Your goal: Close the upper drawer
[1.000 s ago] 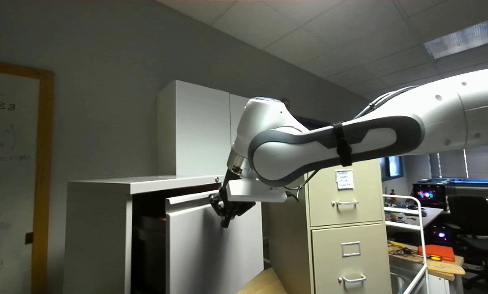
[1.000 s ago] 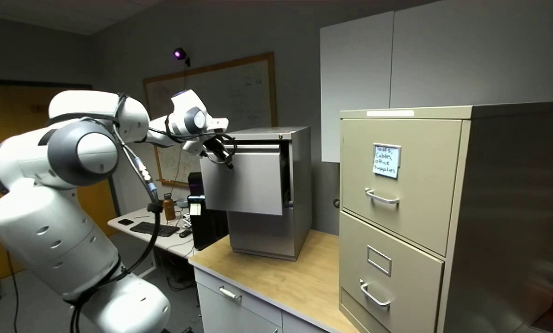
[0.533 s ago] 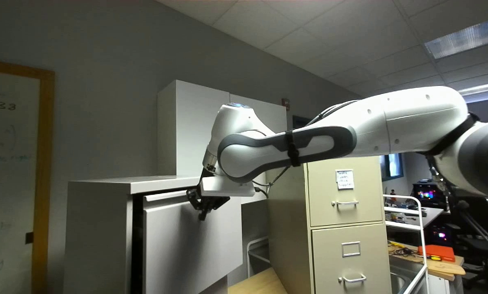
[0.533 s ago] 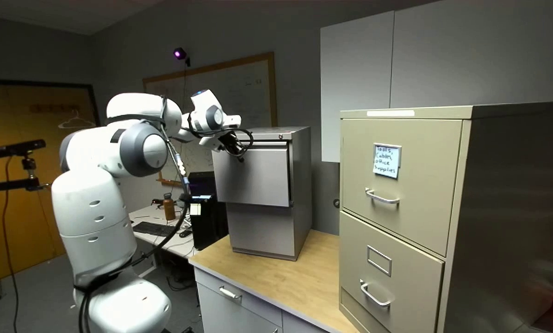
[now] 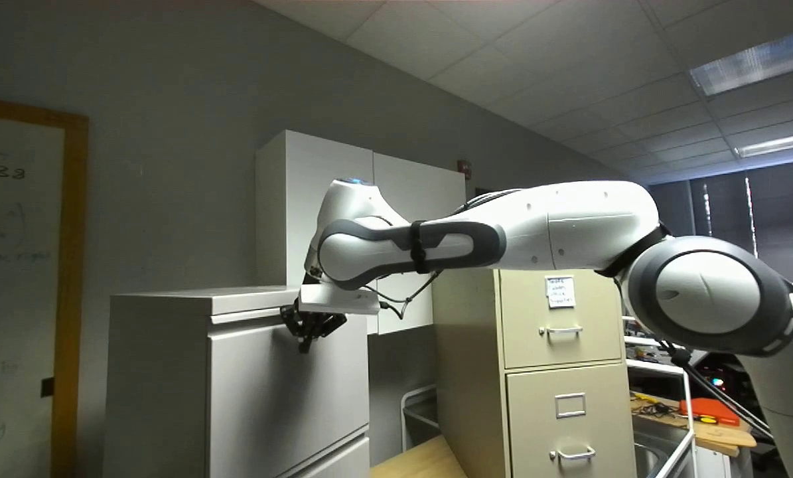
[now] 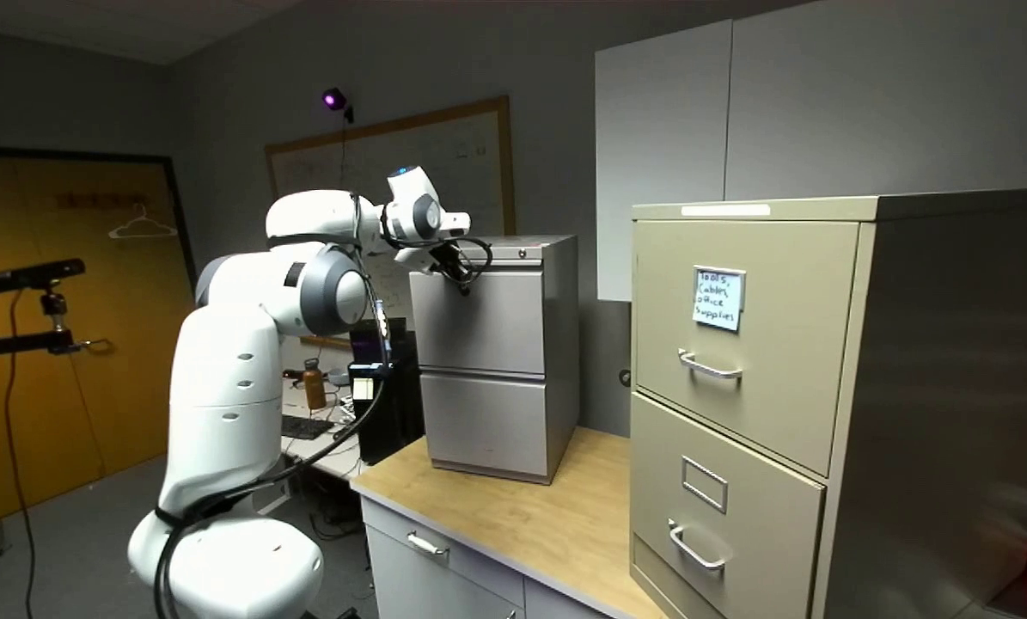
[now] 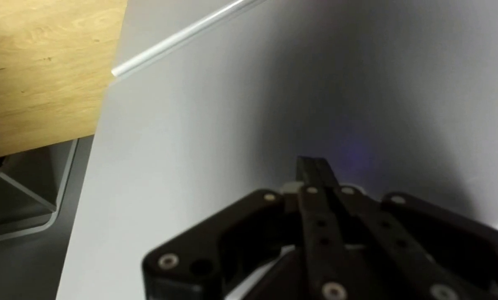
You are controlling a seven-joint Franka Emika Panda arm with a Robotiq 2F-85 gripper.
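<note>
Pincer (image 7: 316, 164) is seen in the wrist view with fingertips together, positioned at the face of the upper drawer (image 7: 232, 129), near its top edge; whether contact is made cannot be told. Drawer is seated flush in the grey cabinet (image 6: 562, 361) in both exterior views, directly above the lower drawer (image 6: 485, 425). Cabinet is carried by the wood tabletop (image 6: 513, 507). Farther back, a framed whiteboard (image 6: 472, 185) is shown in an exterior view.

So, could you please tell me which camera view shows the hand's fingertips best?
The wrist view: the hand is seen close up, if slightly blurred, with its fingertips together. Both exterior views show them only small and dark in front of the pale-grey cabinet, too small to tell whether they meet.
</note>
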